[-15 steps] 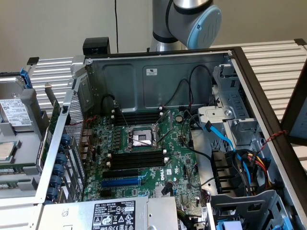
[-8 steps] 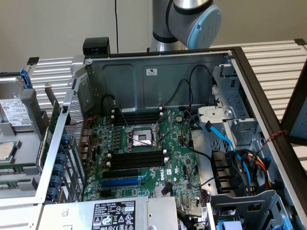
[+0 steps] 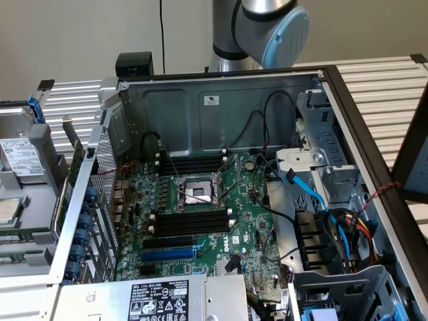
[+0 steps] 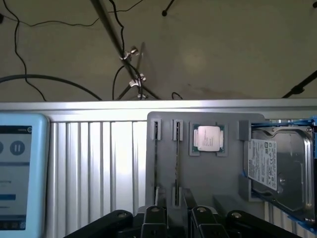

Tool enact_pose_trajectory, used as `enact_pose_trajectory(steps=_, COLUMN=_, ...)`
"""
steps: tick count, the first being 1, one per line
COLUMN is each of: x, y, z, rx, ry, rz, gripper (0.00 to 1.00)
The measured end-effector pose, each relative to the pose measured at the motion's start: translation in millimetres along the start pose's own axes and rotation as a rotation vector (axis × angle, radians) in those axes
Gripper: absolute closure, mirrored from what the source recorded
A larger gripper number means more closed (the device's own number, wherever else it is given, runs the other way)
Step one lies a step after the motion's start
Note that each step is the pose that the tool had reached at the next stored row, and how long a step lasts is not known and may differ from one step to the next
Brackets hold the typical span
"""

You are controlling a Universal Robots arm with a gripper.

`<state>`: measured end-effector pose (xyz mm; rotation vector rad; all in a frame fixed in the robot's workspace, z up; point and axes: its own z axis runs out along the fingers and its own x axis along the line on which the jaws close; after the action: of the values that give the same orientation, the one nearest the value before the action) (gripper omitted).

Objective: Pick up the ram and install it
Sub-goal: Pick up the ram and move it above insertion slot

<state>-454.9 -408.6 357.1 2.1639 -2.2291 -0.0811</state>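
Grey steel PC case (image 3: 200, 110) lies open, green motherboard (image 3: 247, 221) inside, CPU socket (image 3: 197, 192) between banks of long black slots (image 3: 190, 223). Robot arm (image 3: 267, 30) joint sits behind the case's far wall; where the case lies from the gripper can't be told. Ribbed aluminium table (image 4: 94, 163) below the gripper (image 4: 177, 213). Grey parts holder (image 4: 208, 173) flat on the table, straight ahead of the fingertips. Hard drive (image 4: 282, 163) in a blue bracket, off to one side of the gripper, against the holder's edge. Touchscreen pendant (image 4: 20, 173) off to the opposite side, well apart from the holder. CPU chip (image 4: 208, 138) in a holder recess, ahead, toward the drive side. Ram (image 4: 177, 158) stands on edge in the holder's clips, in line with the gap between the fingers, just beyond them; second stick (image 4: 156, 163) just beside it, pendant side. Gripper fingers apart, nothing between them, not touching the ram.
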Motion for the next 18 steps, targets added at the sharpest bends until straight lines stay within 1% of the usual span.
enact_pose_trajectory(steps=4, x=3.0, y=-0.6, z=7.2, rx=0.0001, ry=-0.0001, rz=0.000, gripper=0.73)
enact_pose_trajectory(steps=9, x=3.3, y=-3.3, z=16.2, rx=0.0001, ry=0.0005, rz=0.000, gripper=0.73)
enact_pose_trajectory(steps=13, x=3.5, y=-3.8, z=23.3, rx=0.0001, ry=0.0019, rz=0.000, gripper=0.73)
enact_pose_trajectory(steps=18, x=3.6, y=-4.3, z=32.5, rx=0.0001, ry=0.0021, rz=0.000, gripper=0.73)
